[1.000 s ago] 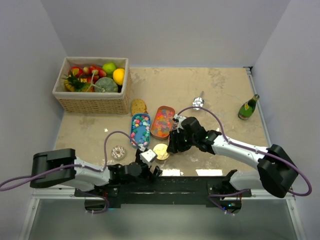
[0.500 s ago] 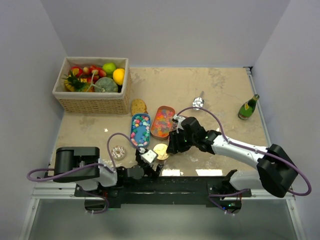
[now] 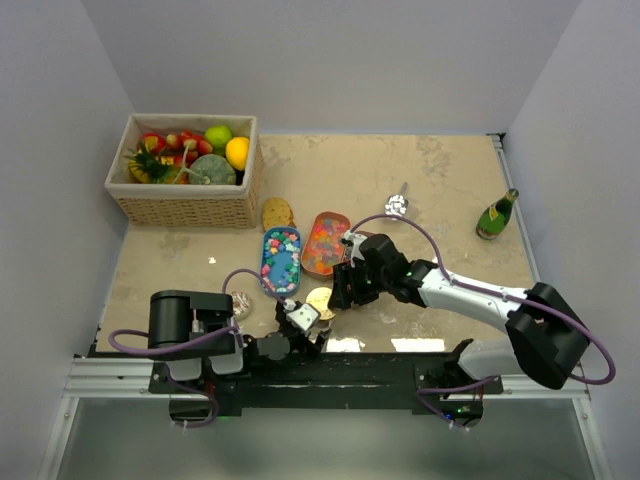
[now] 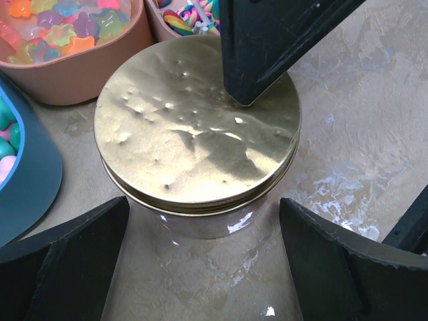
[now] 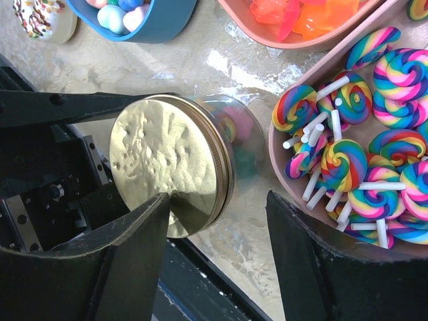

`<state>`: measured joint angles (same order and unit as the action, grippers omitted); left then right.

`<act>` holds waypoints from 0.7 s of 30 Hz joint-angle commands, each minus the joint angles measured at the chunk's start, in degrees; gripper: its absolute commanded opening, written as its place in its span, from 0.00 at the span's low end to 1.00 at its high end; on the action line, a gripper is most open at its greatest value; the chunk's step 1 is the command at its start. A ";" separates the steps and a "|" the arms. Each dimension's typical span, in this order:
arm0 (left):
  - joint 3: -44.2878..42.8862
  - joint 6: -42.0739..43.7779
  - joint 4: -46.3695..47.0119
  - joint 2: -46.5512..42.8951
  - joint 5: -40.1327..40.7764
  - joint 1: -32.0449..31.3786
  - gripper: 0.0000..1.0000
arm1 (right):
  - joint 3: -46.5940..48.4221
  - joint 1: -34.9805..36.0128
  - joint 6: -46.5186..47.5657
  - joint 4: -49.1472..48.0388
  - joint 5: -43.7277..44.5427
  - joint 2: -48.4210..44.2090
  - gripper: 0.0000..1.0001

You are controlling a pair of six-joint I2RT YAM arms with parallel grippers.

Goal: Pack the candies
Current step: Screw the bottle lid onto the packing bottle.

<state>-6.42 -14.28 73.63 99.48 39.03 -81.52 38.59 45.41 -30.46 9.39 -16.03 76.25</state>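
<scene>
A glass jar with a gold lid (image 3: 320, 299) stands near the table's front edge; it also shows in the left wrist view (image 4: 197, 130) and the right wrist view (image 5: 167, 167). Pastel ball candies fill a blue tray (image 3: 281, 258), orange-red gummies a pink tray (image 3: 325, 242), and swirled lollipops (image 5: 354, 134) another pink tray. My left gripper (image 4: 204, 204) is open, its fingers apart on either side of the jar's near side. My right gripper (image 5: 217, 200) is open above the jar, one fingertip (image 4: 244, 93) resting on the lid.
A wicker basket (image 3: 185, 205) of fruits stands at the back left. A brown cookie (image 3: 277, 212) lies by the blue tray and a sprinkled donut (image 3: 238, 303) near the left arm. A green bottle (image 3: 495, 215) and a silver object (image 3: 397, 205) lie at the right.
My left arm has swung round and shifted its gripper slightly at the jar's near side. My right gripper has shifted slightly left over the lid.
</scene>
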 commanded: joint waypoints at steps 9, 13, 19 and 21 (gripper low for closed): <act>1.67 5.23 22.61 5.37 1.40 -0.22 1.00 | 6.76 4.42 0.14 -0.43 2.48 9.00 0.60; 2.11 5.41 24.72 6.16 1.67 0.21 1.00 | 7.56 5.48 -0.39 1.42 5.04 10.15 0.54; 3.34 4.79 27.71 7.30 -0.61 1.97 0.93 | 7.91 7.41 1.18 3.36 7.86 11.03 0.60; 4.04 4.61 29.11 7.66 -1.67 2.32 0.92 | 7.91 8.47 1.72 3.53 8.38 11.03 0.65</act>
<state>-4.75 -12.40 82.59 104.64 38.57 -80.29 46.50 51.37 -31.18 8.54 -11.18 85.12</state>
